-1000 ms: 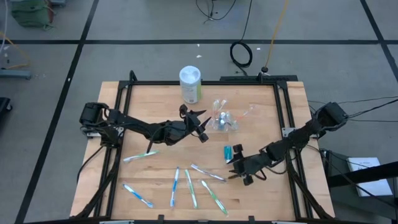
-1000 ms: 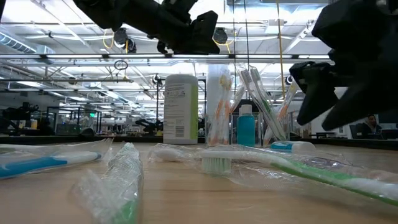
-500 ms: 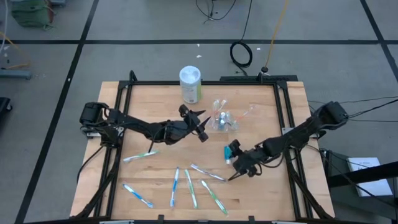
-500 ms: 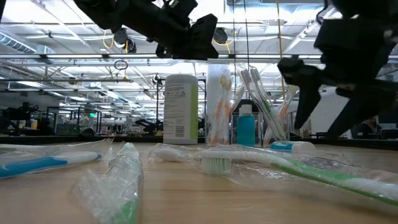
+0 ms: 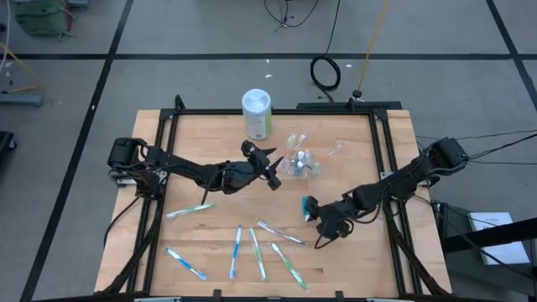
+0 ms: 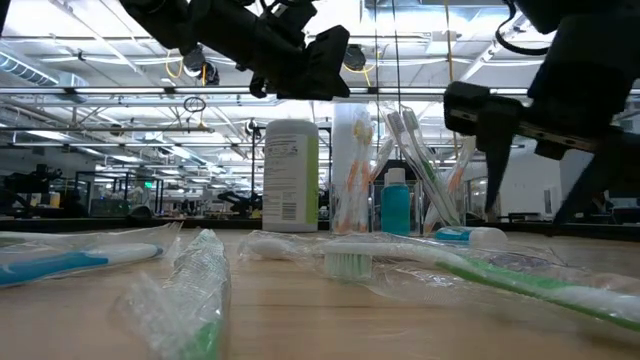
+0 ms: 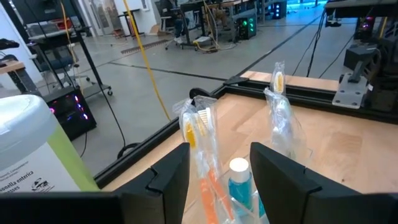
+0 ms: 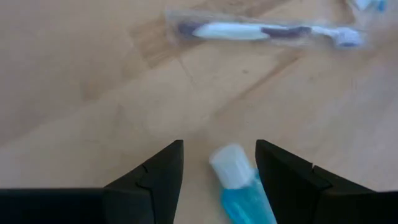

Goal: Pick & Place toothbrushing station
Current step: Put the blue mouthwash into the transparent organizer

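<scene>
**Q:** What differs from one second earlier?

**A:** In the high view the right hand has turned, still at lower right of centre, and now sits over the teal toothpaste tube, whose white cap lies between its parted fingers in the right wrist view. The tube rests flat on the table; nothing is gripped. The left hand remains just left of the clear plastic cup, fingers spread and empty.

**Q:** How does the toothbrushing station appear?

**A:** The cup stands upright at upper centre of the table, right of the white-lidded canister. It holds wrapped toothbrushes with orange and white heads and one upright teal tube. Six more wrapped toothbrushes lie across the lower half of the table: one blue-green brush at left, one blue brush at lower left, and four in a fan at lower centre. A white and purple wrapped brush lies beyond the right hand, apart from it.
</scene>
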